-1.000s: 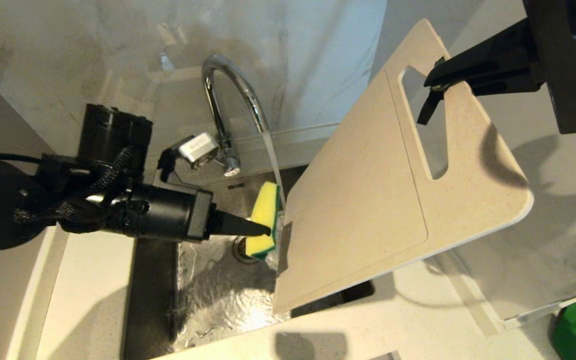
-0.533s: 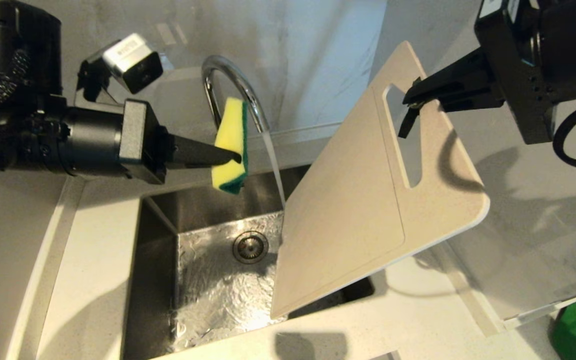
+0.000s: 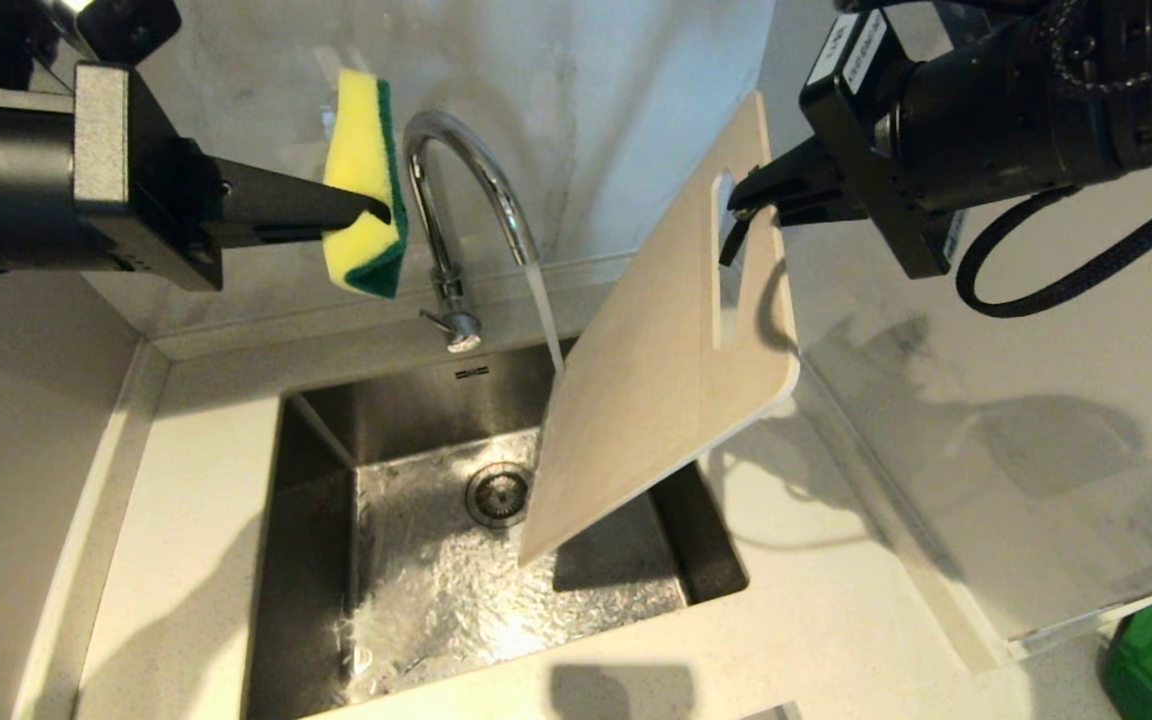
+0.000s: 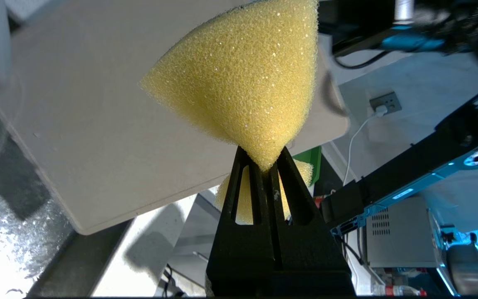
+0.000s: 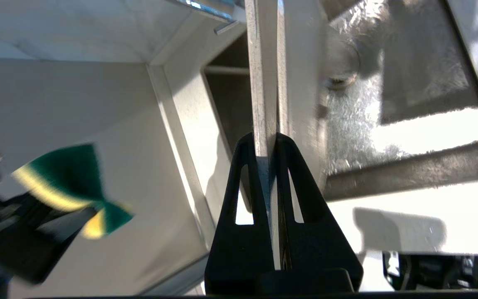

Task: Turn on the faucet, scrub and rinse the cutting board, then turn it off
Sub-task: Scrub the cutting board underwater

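The left gripper (image 3: 376, 212), clamping the sponge (image 3: 361, 180), has lifted away left; the right gripper (image 3: 736, 195) pinches the cutting board (image 3: 636, 390) under the faucet (image 3: 456, 190): rinsing now.

From the head we look down on the sink (image 3: 316, 560); our wrist cameras sit close behind their fingers, both sharing the cutting board (image 3: 656, 350) with it.
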Tool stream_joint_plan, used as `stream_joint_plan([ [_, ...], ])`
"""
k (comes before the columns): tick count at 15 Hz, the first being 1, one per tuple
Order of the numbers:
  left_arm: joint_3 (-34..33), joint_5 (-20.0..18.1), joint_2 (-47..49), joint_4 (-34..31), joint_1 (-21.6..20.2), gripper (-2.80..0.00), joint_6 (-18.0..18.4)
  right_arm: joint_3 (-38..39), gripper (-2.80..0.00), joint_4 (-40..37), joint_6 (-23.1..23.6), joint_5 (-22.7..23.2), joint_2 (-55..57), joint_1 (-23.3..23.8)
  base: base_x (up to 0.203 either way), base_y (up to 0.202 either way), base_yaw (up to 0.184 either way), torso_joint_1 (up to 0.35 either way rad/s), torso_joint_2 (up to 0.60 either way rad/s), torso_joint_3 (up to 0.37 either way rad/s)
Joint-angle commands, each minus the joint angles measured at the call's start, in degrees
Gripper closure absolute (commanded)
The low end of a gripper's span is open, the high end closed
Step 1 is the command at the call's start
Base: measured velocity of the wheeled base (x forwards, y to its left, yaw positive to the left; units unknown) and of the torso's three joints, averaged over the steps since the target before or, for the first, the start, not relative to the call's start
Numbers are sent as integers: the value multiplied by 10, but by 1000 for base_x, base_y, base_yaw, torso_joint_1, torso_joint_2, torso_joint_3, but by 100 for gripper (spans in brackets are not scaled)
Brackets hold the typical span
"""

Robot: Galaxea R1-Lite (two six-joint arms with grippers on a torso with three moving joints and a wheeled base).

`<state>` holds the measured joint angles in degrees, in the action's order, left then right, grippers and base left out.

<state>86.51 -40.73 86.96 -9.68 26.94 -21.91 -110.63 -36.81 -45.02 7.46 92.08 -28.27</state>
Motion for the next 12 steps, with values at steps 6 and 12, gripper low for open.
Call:
stream_joint_plan([
  [6,73,0,-22,-61,-18,0,-2,-2,0,101,-4,-38,89,0,0,0,0,0,0,0],
  [12,66,-1,-29,-62,-20,0,-3,-5,0,141,-7,-62,119,0,0,0,0,0,0,0],
])
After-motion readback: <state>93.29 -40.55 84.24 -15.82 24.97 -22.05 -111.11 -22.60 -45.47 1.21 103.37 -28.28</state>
